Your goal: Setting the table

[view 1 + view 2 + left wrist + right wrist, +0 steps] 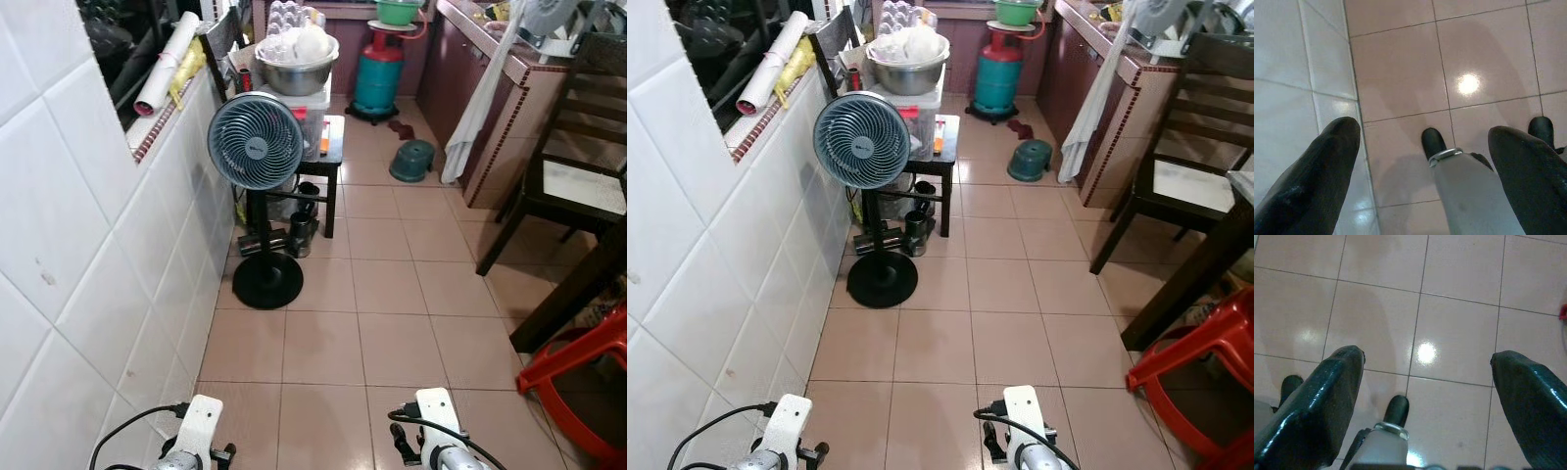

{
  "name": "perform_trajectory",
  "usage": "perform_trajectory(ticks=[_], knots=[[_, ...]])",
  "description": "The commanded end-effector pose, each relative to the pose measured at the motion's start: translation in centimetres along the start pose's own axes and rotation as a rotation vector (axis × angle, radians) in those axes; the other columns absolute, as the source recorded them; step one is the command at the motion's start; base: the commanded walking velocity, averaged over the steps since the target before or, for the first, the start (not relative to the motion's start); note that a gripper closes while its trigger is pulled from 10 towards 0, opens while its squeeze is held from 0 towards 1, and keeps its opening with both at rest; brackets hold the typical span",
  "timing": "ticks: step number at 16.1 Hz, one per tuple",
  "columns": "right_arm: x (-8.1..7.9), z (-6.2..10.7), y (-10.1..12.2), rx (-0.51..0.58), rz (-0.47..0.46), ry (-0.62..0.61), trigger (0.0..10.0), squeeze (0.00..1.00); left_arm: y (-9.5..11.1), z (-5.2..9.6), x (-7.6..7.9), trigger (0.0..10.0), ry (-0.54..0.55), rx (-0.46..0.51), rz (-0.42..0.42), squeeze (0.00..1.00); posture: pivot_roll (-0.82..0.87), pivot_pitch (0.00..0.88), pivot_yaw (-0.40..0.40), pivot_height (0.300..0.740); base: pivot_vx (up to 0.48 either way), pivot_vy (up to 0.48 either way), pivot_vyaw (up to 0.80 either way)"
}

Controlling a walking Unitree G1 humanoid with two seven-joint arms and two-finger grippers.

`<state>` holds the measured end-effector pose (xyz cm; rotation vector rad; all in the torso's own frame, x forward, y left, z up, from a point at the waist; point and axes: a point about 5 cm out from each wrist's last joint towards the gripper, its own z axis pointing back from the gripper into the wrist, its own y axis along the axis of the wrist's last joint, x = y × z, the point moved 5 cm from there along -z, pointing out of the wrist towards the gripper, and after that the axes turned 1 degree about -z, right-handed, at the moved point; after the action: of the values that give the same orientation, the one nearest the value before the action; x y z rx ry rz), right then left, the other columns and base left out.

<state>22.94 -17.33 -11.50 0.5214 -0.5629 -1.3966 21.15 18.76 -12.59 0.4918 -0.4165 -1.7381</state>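
While nothing for the setting is in our claws yet, we judge ourselves at the opening step: walking toward wherever the tableware and the dining bench are. The nearest piece of dining furniture is the dark wooden chair on our right, with what looks like a dark bench leg slanting beside it; its top is out of frame, so we cannot say whether anything lies on it. Possible tableware sits further off: a steel bowl piled with pale things on a small dark side bench against the white tiled wall, and a counter on the right with clutter too small to identify.

Our left claw hangs low with its fingers spread wide, holding nothing, above the pink floor tiles. Our right claw hangs the same way, wide and empty.

Between us and the side bench stands a pedestal fan on its round black base, and a red plastic chair juts in at our right. The next move, we judge, calls for stepping forward down the middle of the floor, keeping off both, then finding dishes to carry.
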Motion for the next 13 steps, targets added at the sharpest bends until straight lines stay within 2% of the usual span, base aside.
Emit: perform_trajectory(ticks=[1, 3, 13], knots=[[0.40, 0.05, -0.11, -0.001, 0.000, -0.014, 10.0, 0.00, -0.33, 0.02, 0.09, 10.0, -0.001, -0.011, 0.024, 0.00, 0.03, 0.000, -0.025, 0.740, 0.262, 0.000, 0.00], [0.56, 0.07, -0.11, 0.000, -0.025, -0.018, 10.0, 0.00, -0.48, 0.02, 0.29, 10.0, -0.005, -0.012, 0.069, 0.00, 0.02, 0.000, -0.026, 0.740, 0.328, 0.000, 0.00], [0.33, 0.00, 0.25, 0.011, -0.018, -0.003, 10.0, 0.00, -0.52, 0.00, 0.62, 10.0, -0.016, -0.015, 0.047, 0.00, 0.02, 0.000, -0.028, 0.740, 0.447, 0.000, 0.00]])
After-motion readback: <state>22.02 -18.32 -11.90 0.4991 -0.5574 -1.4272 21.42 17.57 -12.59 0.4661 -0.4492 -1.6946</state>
